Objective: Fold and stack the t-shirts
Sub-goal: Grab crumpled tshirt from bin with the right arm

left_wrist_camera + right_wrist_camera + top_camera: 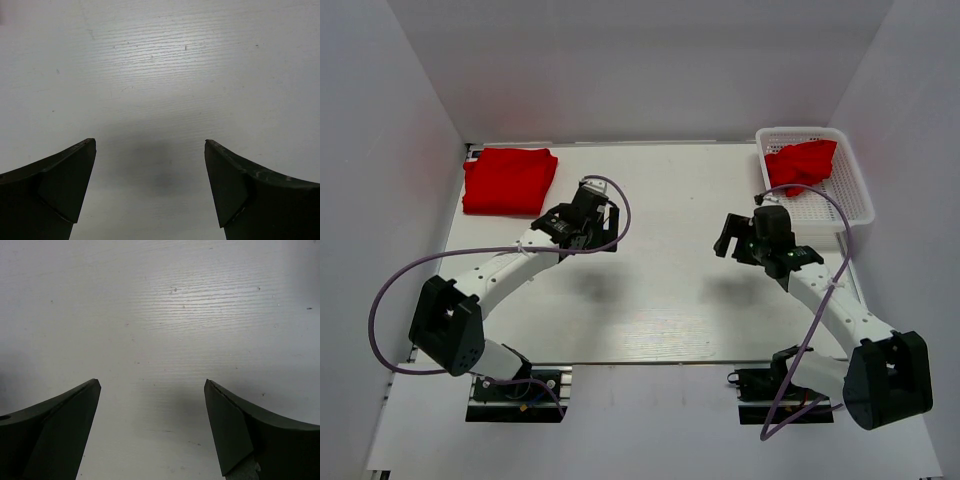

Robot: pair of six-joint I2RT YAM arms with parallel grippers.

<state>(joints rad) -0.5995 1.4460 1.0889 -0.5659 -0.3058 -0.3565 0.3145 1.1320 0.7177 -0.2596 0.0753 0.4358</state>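
A folded red t-shirt (508, 180) lies flat at the table's far left corner. Another red t-shirt (800, 162) sits crumpled inside the white mesh basket (852, 190) at the far right. My left gripper (582, 222) hovers over bare table just right of the folded shirt, open, and the left wrist view shows only white tabletop between its dark fingers (60, 185). Left of the basket, my right gripper (732, 235) is open too, with nothing but tabletop between its fingers (240, 425) in the right wrist view.
White walls close in the table on the left, back and right. The two arm bases (515, 385) stand at the near edge. Purple cables (390, 300) loop out beside each arm.
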